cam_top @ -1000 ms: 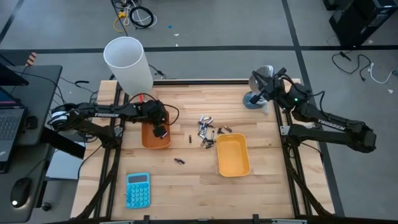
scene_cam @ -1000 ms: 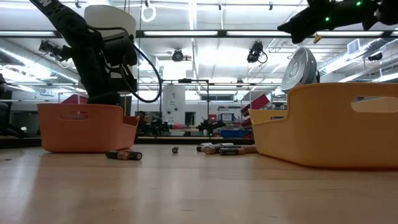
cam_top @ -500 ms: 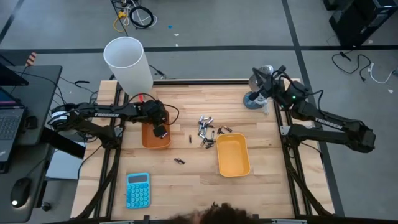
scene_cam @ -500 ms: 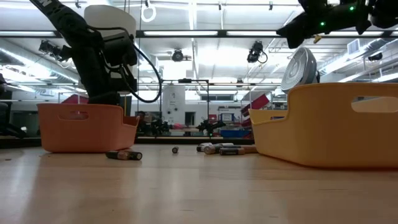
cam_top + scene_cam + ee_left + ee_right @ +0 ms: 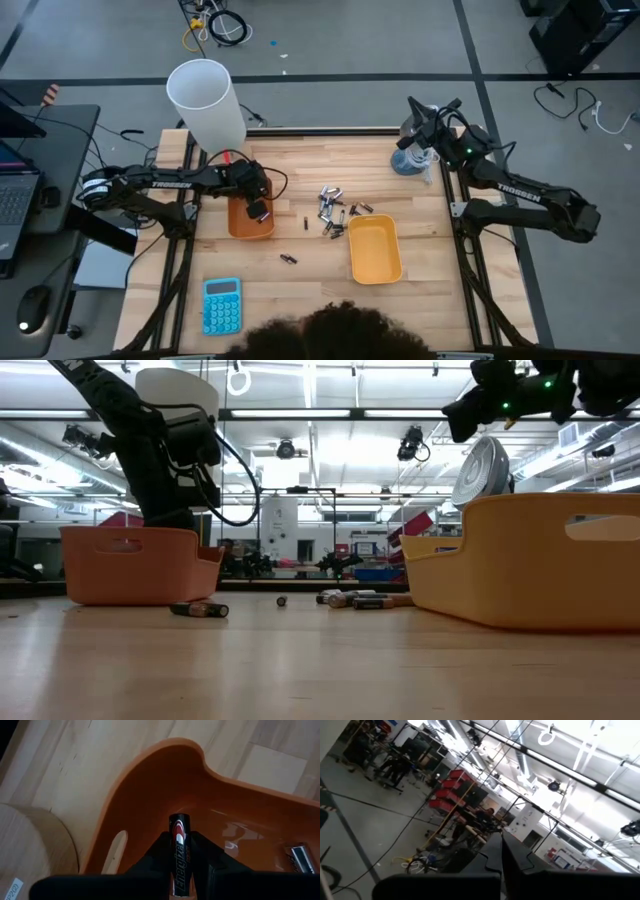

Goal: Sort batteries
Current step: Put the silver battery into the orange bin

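My left gripper (image 5: 257, 210) hangs over the orange tray (image 5: 250, 222), shut on a black battery (image 5: 179, 837). Another battery (image 5: 300, 857) lies on the floor of that tray. A heap of loose batteries (image 5: 332, 208) lies mid-table, and single ones rest apart from it (image 5: 288, 259). The low view shows batteries (image 5: 200, 609) on the wood beside the orange tray (image 5: 130, 565). A yellow tray (image 5: 375, 248) stands right of the heap. My right gripper (image 5: 413, 108) is shut and holds nothing, raised high at the far right; its closed fingers (image 5: 506, 854) point out into the room. My left gripper pinches the black battery's sides (image 5: 179, 857) between its two fingers. The battery lies along the fingers, its rounded end sticking out past the fingertips. The fingers slant down from above into the tray's opening. The battery hangs clear of the tray floor.
A tall white cylinder (image 5: 207, 100) stands at the far left corner, and a blue calculator (image 5: 221, 305) lies near the front left. A small fan (image 5: 408, 160) sits at the far right under my right arm. A person's head (image 5: 330, 335) shows at the near edge.
My right gripper has swung toward the table's far edge and tipped upward, staying shut. A person's head has come into view at the near edge. My left gripper and its battery have kept still.
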Action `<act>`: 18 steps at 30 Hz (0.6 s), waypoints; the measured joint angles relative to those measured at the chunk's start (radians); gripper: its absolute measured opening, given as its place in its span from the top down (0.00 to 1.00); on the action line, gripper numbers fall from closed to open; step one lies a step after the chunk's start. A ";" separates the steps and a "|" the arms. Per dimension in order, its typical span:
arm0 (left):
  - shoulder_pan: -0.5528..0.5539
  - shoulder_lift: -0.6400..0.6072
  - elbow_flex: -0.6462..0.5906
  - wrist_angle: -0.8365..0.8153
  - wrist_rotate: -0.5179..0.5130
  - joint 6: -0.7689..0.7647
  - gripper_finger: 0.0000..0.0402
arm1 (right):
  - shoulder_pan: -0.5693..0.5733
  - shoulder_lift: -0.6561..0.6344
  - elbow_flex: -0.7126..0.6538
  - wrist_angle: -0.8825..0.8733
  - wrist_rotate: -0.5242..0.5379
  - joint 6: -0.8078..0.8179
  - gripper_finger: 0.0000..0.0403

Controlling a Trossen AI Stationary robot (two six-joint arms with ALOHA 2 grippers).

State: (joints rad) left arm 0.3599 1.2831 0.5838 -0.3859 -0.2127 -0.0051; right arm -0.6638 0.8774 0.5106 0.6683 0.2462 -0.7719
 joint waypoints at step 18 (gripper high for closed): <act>0.000 0.000 0.000 -0.001 -0.014 -0.006 0.75 | -0.055 0.075 0.000 0.117 -0.034 -0.008 1.00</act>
State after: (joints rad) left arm 0.3603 1.2831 0.5838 -0.3866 -0.2264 -0.0116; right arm -0.7193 0.9520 0.5106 0.7851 0.2123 -0.7803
